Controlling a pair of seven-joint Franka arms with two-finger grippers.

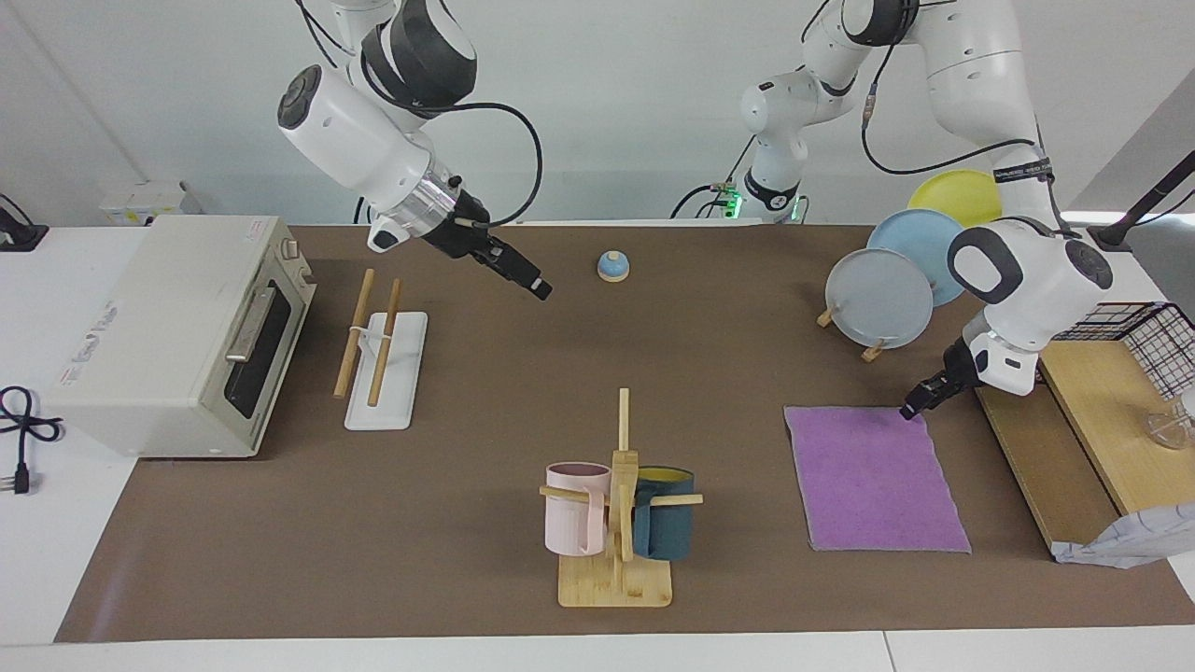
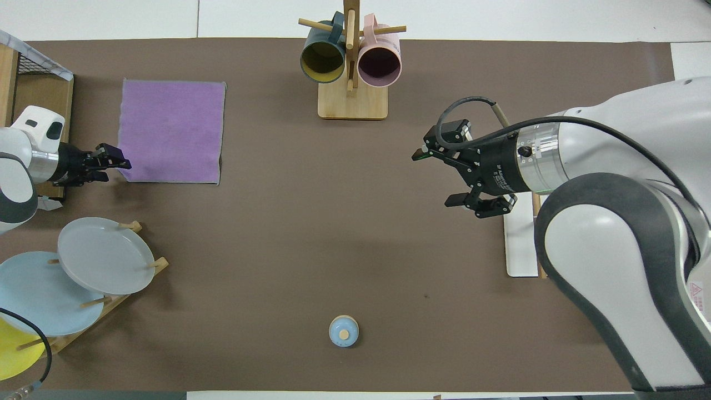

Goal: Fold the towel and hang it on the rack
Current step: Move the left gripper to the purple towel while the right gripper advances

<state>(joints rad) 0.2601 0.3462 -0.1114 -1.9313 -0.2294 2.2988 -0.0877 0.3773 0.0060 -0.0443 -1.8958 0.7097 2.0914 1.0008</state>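
Towel [image 1: 873,476], purple, soft and limp, lies flat at the facing view's lower right, best pinched at the corner where the left gripper [image 1: 910,410] sits, fingers partly open, while the right gripper [image 1: 540,289] moves through mid-air, fingers apart, near the rack [image 1: 385,364].

I'm working in a lab mock-up of a kitchen: bare white walls, a brown-covered tabletop [image 1: 467,523] staged with a toaster oven [image 1: 177,336], mug tree [image 1: 618,504] and plate stand [image 1: 873,350].
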